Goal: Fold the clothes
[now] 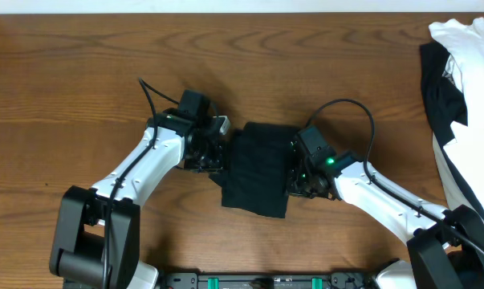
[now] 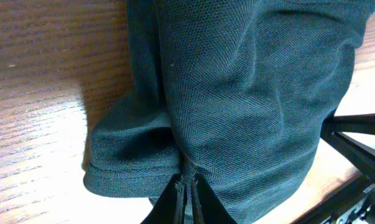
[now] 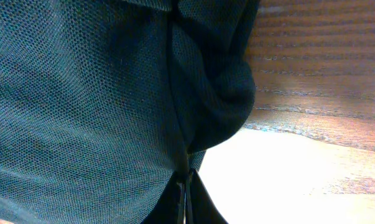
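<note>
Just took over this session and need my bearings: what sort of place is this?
Probably a robot test bench for folding laundry: a wooden table, two robot arms at its near edge with a black shirt between them, and a heap of black and white clothes.

Clothes pile (image 1: 454, 88) cut by right edge; black shirt (image 1: 258, 168) overflows both wrist views, edges cropped.

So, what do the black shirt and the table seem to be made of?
The black shirt looks like knitted fabric, perhaps cotton: matte, fine mesh-like texture, soft folds. The table looks like wood or wood-look laminate: brown grain lines, slight sheen.
</note>
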